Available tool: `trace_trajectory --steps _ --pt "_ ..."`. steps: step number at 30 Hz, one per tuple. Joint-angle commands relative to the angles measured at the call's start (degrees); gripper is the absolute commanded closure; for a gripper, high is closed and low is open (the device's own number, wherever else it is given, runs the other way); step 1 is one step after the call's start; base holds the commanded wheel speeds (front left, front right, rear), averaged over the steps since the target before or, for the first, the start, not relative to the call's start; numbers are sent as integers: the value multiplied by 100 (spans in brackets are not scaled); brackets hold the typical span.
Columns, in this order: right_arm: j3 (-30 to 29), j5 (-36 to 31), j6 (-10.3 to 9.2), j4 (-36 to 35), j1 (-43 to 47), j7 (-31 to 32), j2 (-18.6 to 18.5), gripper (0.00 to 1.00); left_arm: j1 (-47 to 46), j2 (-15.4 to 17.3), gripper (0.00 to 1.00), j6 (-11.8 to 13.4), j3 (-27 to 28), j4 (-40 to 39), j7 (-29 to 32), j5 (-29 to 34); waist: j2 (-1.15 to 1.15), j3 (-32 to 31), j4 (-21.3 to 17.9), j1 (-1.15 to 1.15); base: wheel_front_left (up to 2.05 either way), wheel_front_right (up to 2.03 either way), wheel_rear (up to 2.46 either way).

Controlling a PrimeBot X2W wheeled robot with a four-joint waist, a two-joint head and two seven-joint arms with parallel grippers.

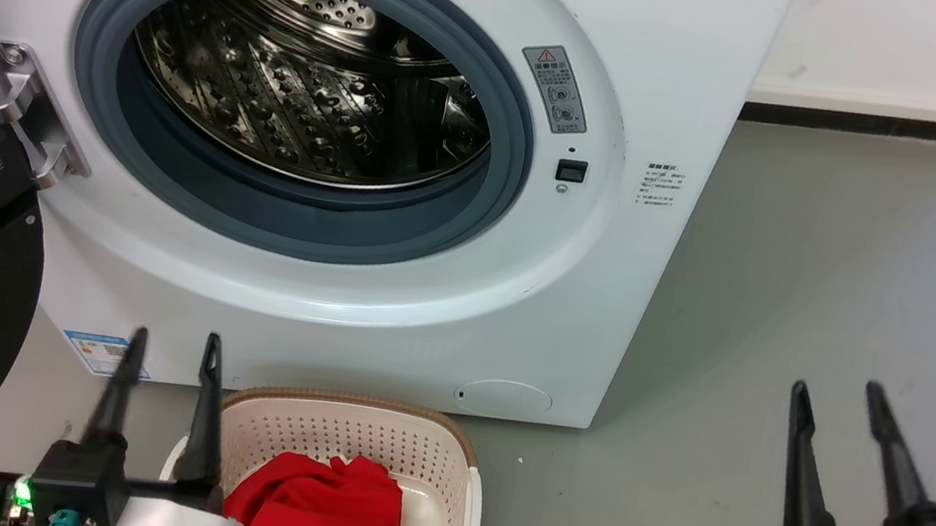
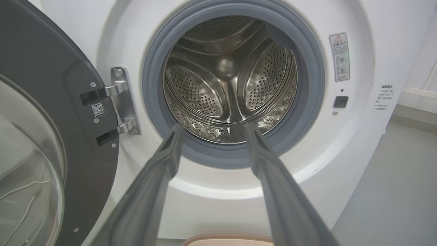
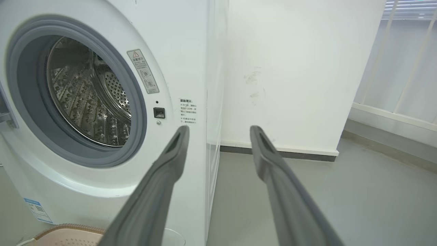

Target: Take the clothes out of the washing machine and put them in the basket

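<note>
Drum [image 1: 307, 100] of the washing machine [image 1: 616, 267] looks bare; red clothes [image 1: 316, 505] sit heaped in the basket [image 1: 354, 401]. Left gripper [image 1: 175, 340] and right gripper [image 1: 838, 389] hang empty, fingers spread. Soft, light, floppy cloth: pinch a bunched fold.

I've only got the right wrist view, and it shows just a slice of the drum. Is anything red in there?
Observer: The left wrist view looks straight into the drum. It is bare steel, with no cloth to be seen.
Operator: So where are the clothes?
Observer: In the head view, red clothes lie in the basket, which stands in front of the washing machine.
Operator: And the left arm?
Observer: The left gripper is at the basket's left edge, with its fingers open and holding nothing.
</note>
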Motion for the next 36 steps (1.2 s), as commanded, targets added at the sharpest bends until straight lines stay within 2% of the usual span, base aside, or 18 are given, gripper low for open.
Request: trace_trajectory --steps 1,4,21,36 --pt "10 4 0 60 23 3 1 100 16 -3 100 1 -5 57 2 -6 0 -1 0 0 0 0 0" --pt "29 56 0 197 69 26 2 100 57 -9 100 -3 -16 199 29 -62 0 -1 1 0 0 0 0" --pt "71 2249 -1 497 -118 372 -125 100 -196 107 100 -218 -15 526 385 -2157 0 -48 39 0 0 0 0" --pt "64 3711 -1 708 -242 638 -182 100 -378 160 100 -380 10 783 649 -3565 0 -87 70 0 0 0 0"
